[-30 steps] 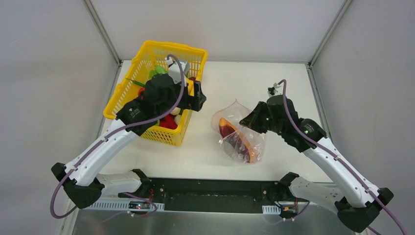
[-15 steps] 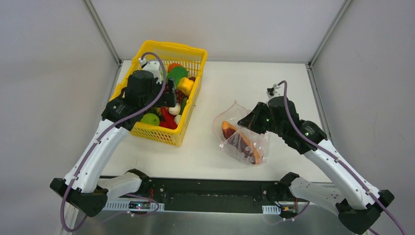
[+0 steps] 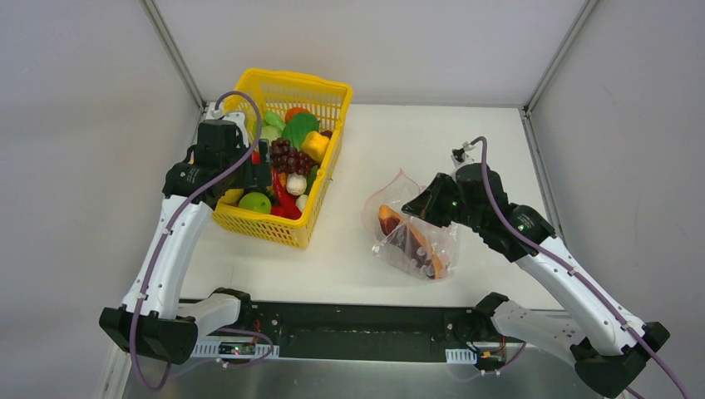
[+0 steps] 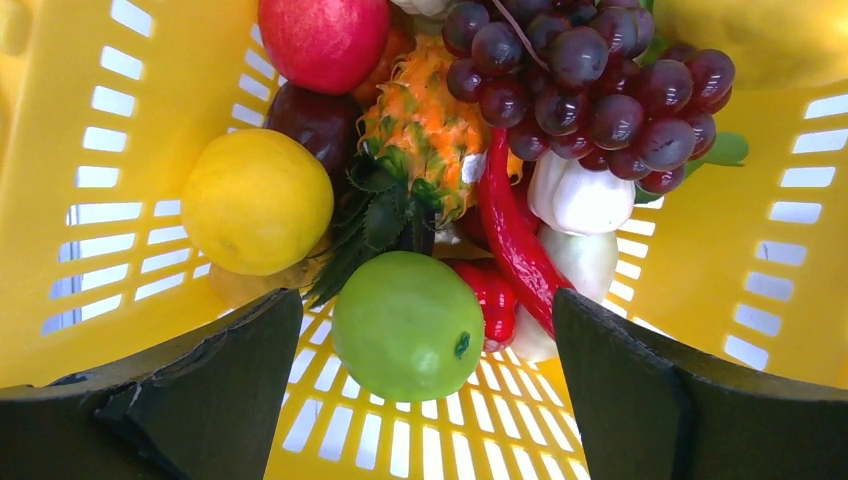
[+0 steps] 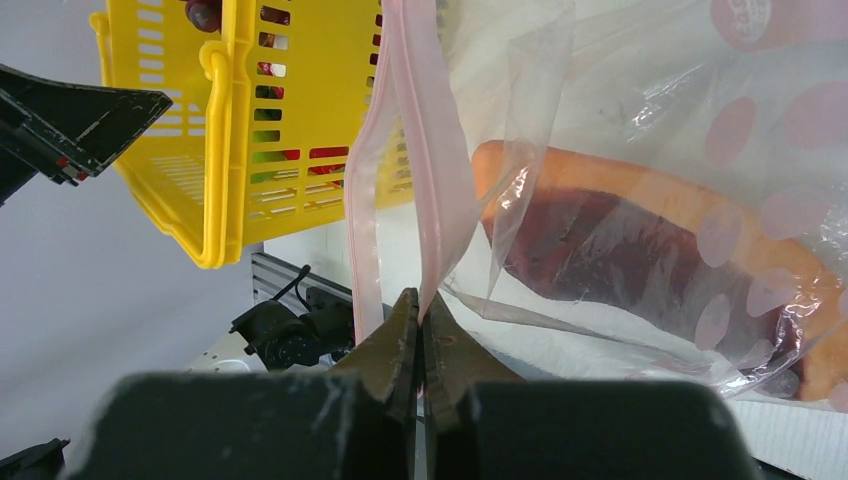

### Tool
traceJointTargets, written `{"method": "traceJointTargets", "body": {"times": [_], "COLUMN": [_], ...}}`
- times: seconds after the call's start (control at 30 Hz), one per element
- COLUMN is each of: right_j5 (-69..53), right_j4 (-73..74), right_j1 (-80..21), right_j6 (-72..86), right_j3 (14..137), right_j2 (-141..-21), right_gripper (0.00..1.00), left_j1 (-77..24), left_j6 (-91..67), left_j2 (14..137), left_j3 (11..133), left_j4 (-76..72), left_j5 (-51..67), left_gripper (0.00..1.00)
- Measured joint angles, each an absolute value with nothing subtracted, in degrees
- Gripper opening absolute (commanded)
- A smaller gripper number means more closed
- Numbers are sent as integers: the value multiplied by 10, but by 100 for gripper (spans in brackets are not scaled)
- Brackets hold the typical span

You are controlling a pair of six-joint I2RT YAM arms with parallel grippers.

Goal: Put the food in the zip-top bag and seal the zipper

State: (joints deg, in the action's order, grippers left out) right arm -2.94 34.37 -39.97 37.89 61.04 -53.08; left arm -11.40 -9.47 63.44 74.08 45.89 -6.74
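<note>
Centrally on the white table: zip-top bag, clear, crinkly, slumped. Pink-red zipper gaping, one strip pinched between the pressed-together fingertips of the right gripper. Inside, blurred by plastic folds, an elongated orange and dark-red food piece, kind unclear. Left of it, apart, rigid yellow mesh basket heaped with glossy green apple, lemon, purple grapes, red chili, pineapple. Over the apple, left gripper, fingers spread, empty; their bases cut off.

White table — yellow basket at left, zip-top bag at right.
</note>
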Motion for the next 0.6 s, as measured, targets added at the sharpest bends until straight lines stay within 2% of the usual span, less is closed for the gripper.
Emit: {"method": "traceJointTargets", "body": {"times": [0.27,0.6], "right_j5": [-33,-33], "right_j4": [342,336], "right_j1": [-400,-400], "right_j6": [376,374], "right_j3": [610,603], "right_j2": [-531,-531], "right_gripper": [0,0], "left_j1": [-97,-93], "left_j6": [-90,-123], "left_j2": [684,721], "left_j3": [753,756], "left_j4": [444,329], "left_j5": [-39,-18], "left_gripper": [99,98]}}
